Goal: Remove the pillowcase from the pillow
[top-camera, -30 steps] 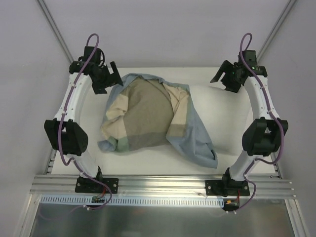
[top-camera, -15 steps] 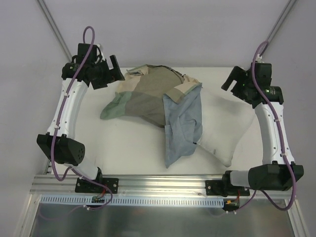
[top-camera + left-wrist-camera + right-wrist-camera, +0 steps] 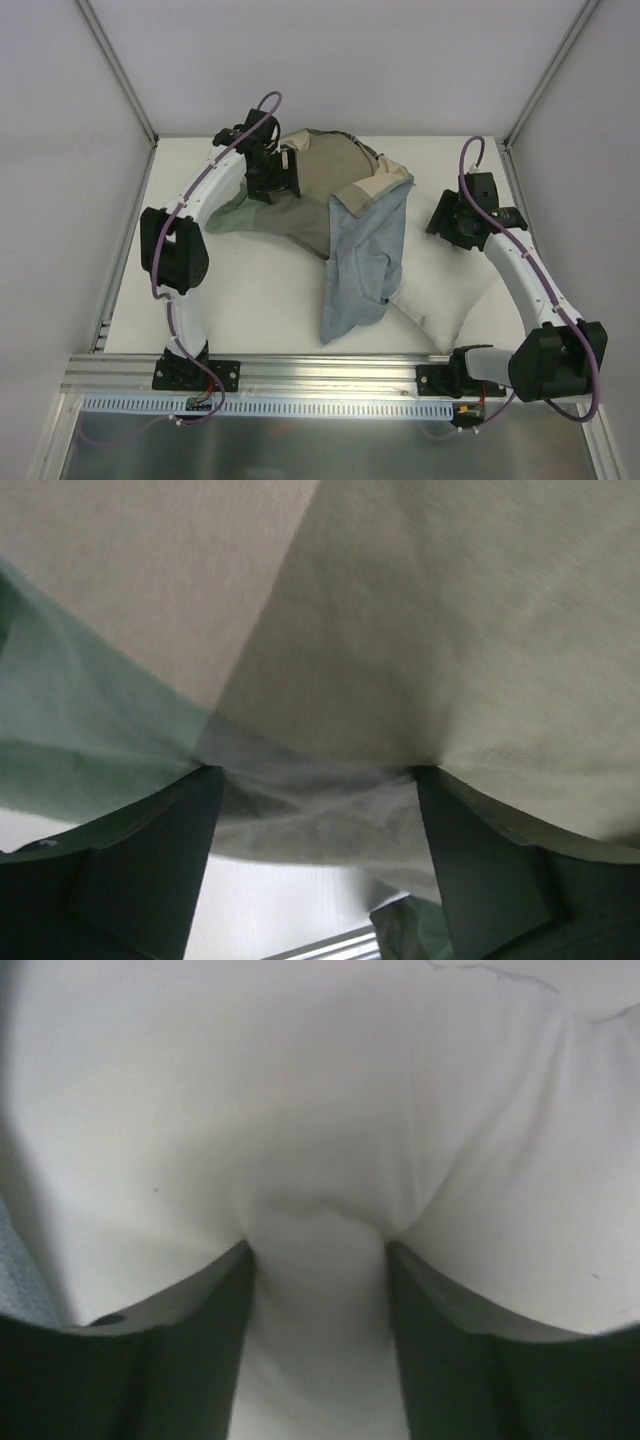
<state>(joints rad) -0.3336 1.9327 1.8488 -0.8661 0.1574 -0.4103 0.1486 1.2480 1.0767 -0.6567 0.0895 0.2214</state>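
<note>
The pillowcase [image 3: 325, 195] lies bunched at the back middle, patchwork face up, with its blue-grey side hanging forward as a long flap [image 3: 360, 265]. The white pillow [image 3: 445, 290] sticks out of it to the right. My left gripper [image 3: 284, 178] presses on the pillowcase's left part; in the left wrist view its jaws [image 3: 315, 775] stand wide apart with olive and green fabric [image 3: 400, 630] bulging between them. My right gripper [image 3: 442, 215] sits on the pillow's right side; in the right wrist view [image 3: 320, 1250] its jaws, still open, are closing around a fold of white pillow [image 3: 300, 1090].
The white table [image 3: 250, 300] ends at an aluminium rail [image 3: 330, 375] at the near edge, where both arm bases are bolted. Grey walls and slanted frame posts [image 3: 115, 70] close in the left, back and right sides.
Both grippers have come inward and down, the left onto the pillowcase, the right onto the pillow. The pillowcase still lies at the back middle and white pillow still shows at the right.
</note>
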